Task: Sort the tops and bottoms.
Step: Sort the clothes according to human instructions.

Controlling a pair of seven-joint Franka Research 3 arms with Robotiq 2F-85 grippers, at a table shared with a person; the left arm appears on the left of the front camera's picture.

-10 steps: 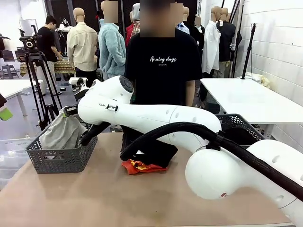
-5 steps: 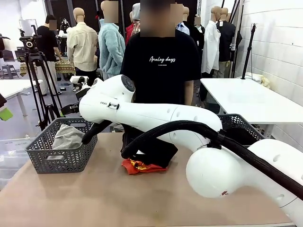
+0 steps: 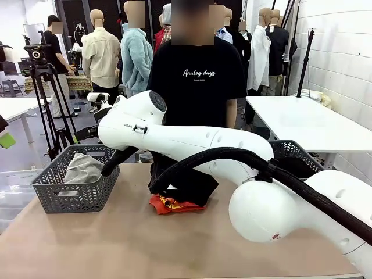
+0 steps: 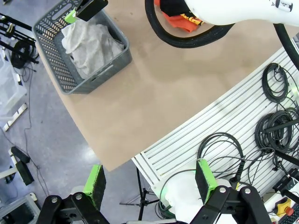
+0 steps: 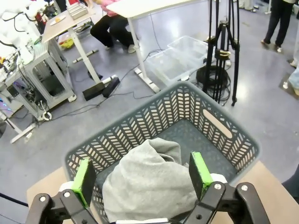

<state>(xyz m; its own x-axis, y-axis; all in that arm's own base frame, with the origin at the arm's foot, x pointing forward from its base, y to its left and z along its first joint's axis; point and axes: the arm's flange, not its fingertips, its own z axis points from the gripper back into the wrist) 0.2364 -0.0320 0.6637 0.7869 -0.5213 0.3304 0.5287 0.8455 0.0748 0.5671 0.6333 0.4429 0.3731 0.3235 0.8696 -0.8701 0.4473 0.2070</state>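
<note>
Right wrist view: right gripper [image 5: 140, 159] spread, above grey top [image 5: 149, 189] in basket [image 5: 135, 128].

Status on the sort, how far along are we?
Done: the light grey top lies in the grey basket. In hand: nothing. The right gripper hangs open above that top, and the left gripper is open and empty. Left: the orange-red top and a black garment partly over it, in the middle of the table. The other basket looks dark inside, contents unclear.
</note>
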